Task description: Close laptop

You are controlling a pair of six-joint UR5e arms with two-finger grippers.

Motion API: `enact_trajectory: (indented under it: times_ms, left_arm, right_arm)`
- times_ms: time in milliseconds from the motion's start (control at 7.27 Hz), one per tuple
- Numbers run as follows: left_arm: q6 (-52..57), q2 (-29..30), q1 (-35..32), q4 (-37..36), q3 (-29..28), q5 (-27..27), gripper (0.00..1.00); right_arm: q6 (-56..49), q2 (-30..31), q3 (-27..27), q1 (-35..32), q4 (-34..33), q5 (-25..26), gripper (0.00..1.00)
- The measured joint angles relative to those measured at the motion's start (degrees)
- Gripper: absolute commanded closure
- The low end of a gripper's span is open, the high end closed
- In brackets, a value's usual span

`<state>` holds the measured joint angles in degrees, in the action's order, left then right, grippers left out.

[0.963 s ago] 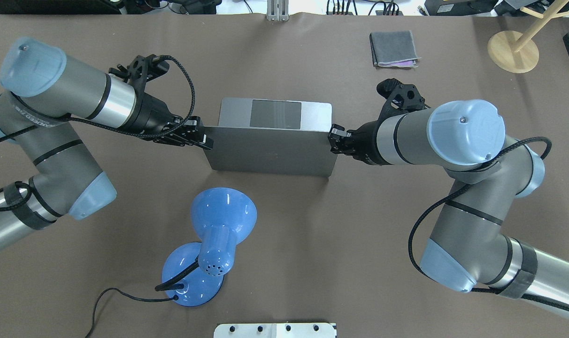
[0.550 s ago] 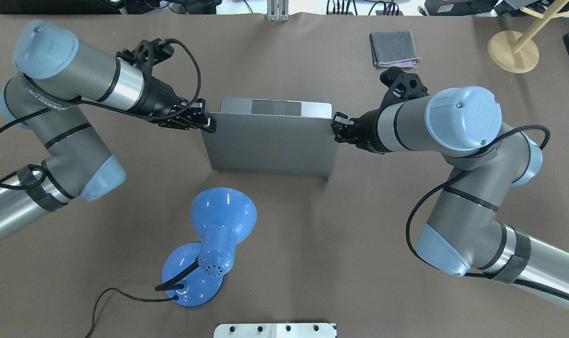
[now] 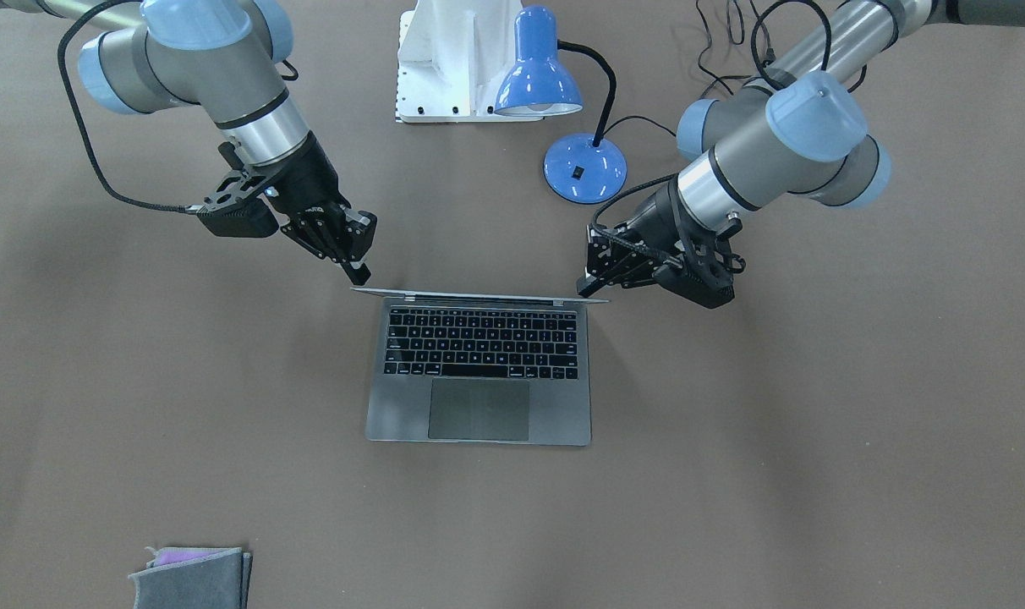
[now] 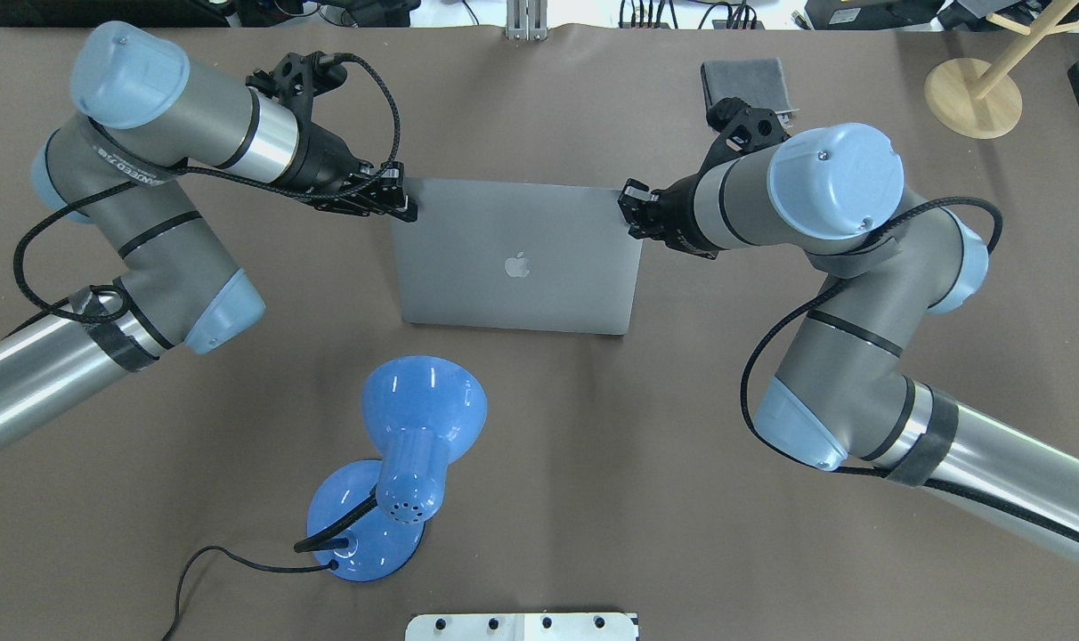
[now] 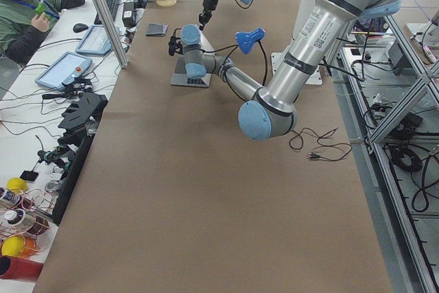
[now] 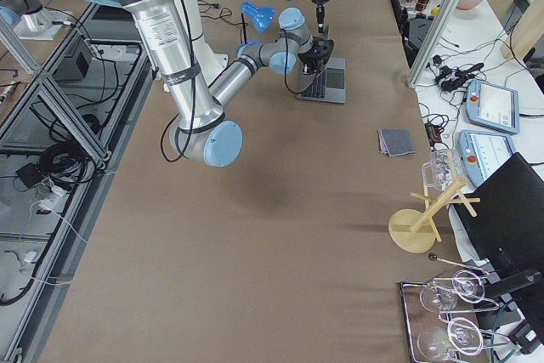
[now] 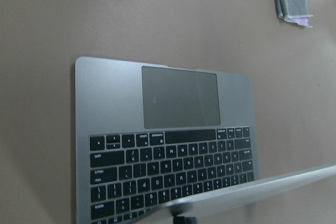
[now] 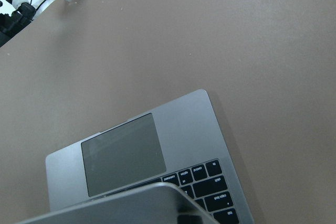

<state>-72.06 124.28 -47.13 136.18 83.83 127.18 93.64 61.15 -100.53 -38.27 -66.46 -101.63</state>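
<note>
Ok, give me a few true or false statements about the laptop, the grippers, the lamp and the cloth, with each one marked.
1. The laptop is fully closed. False: its lid leans only partway down, and the keys and trackpad show in the front-facing view.
2. The left gripper and the right gripper are at the lid's two top corners. True.
3. The grey cloth lies on the trackpad. False: it lies on the table, apart from the laptop, on the side far from the robot.
4. The blue lamp stands on the robot's side of the laptop. True.
5. The apple logo shows from overhead. True.
</note>
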Motion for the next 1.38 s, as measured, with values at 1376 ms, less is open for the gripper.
enact_trajectory:
  times_ms: [1376]
  left_arm:
    - [7.7, 6.7, 2.7, -0.9, -15.7, -13.2, 1.0]
  right_arm:
    - [-0.7, -11.4, 22.2, -1.3, 0.0, 0.9, 1.0]
